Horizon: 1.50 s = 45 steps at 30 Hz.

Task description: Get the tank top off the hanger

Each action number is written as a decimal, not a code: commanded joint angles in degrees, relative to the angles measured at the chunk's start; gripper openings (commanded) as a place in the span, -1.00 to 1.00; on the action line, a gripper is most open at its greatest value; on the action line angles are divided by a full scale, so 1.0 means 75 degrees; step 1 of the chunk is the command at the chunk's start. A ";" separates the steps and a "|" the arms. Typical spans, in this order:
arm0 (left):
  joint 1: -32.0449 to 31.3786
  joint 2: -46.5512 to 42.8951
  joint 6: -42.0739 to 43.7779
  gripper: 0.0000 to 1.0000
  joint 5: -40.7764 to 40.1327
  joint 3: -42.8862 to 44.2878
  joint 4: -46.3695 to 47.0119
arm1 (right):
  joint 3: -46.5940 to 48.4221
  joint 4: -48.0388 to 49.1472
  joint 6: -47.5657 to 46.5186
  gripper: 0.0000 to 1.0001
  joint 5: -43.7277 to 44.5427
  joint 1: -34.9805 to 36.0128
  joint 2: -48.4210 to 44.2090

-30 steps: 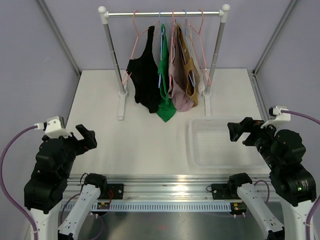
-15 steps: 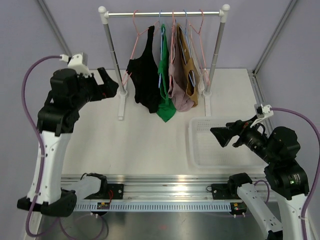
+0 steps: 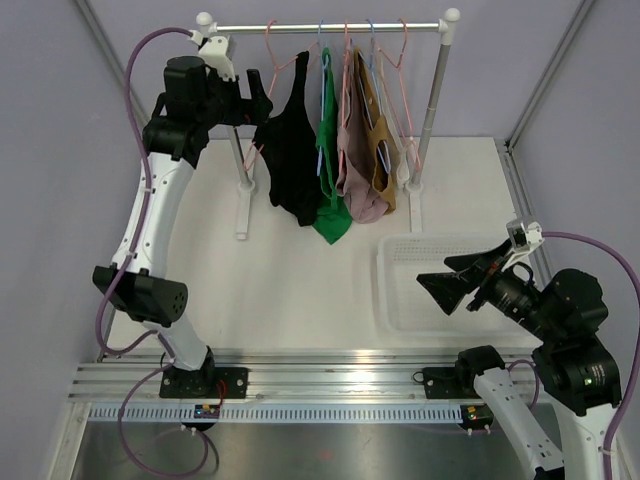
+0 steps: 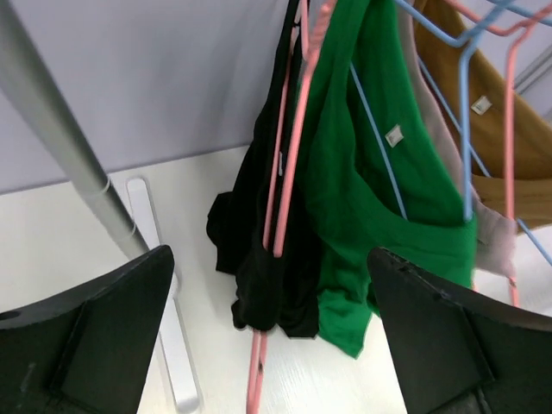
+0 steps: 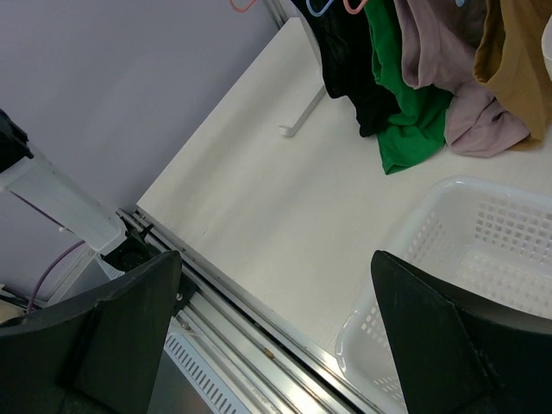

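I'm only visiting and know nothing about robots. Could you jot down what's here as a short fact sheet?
Rack: rail across the far end of the table
Clothes: hung left to right, black tank top, green top, mauve top, brown top
Left arm: left gripper open, raised beside the black tank top
Right arm: right gripper open, empty, by the white basket
Basket contents: none
Progress: black tank top on its pink hanger

Left arm (image 3: 150,215) and right arm (image 3: 575,345): white link shells, black joint housings. Purple cable (image 3: 580,236) runs to each wrist's white camera block (image 3: 213,42). Left claw (image 3: 262,97) and right claw (image 3: 440,280): black wedge fingers.
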 commanded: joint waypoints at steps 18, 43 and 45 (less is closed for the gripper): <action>-0.0355 0.1770 0.0740 -0.74 -0.0160 0.1966 0.0748 | -0.0031 -0.0059 -0.0190 0.99 -0.0430 0.0043 -0.0086; -0.0543 -0.1933 -0.0432 -1.00 -0.0970 -0.0142 -0.1629 | 0.0227 0.0690 0.0079 0.97 -0.0991 0.0055 0.0557; -0.0555 -0.2377 -0.0513 -1.00 -0.0817 -0.0657 -0.1899 | 0.0215 0.0866 0.0115 0.96 -0.1167 0.0043 0.0733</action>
